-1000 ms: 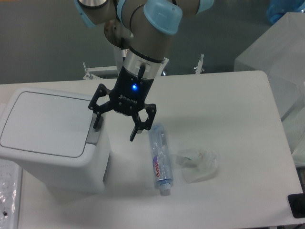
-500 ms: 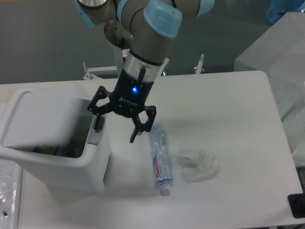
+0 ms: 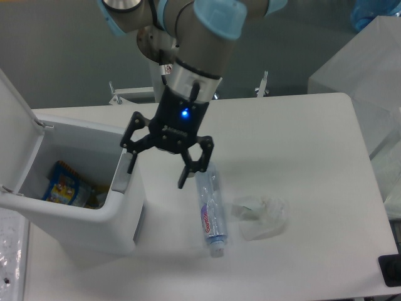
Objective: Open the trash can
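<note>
Since the earlier frames, note that the lid [image 3: 15,119] of the trash can [image 3: 81,207] has swung from flat, through half-raised, to fully up, and now stands tilted at the can's left side. The gripper [image 3: 156,168] has risen slightly and shifted a little right, away from the grey button strip [image 3: 122,177].

Locate the trash can at the left edge of the table [image 3: 294,138], toward the near left corner. Its top is open, and you can see a blue and yellow package [image 3: 62,186] lying inside against the left wall. The grey button strip sits on the can's right rim.

Check the gripper: its two black fingers are spread wide apart and hold nothing. The left fingertip hangs just above the button strip; whether it touches the strip cannot be told. The right fingertip hangs over the bare table just beside the bottle's upper end. A blue light shows on the gripper body.

Observe the clear plastic bottle [image 3: 210,207] lying on its side near the middle of the table, cap end toward the near edge. A crumpled clear plastic wrapper [image 3: 262,216] lies just to the right of it. A dark object [image 3: 390,271] sits at the near right corner, cut off by the frame.
</note>
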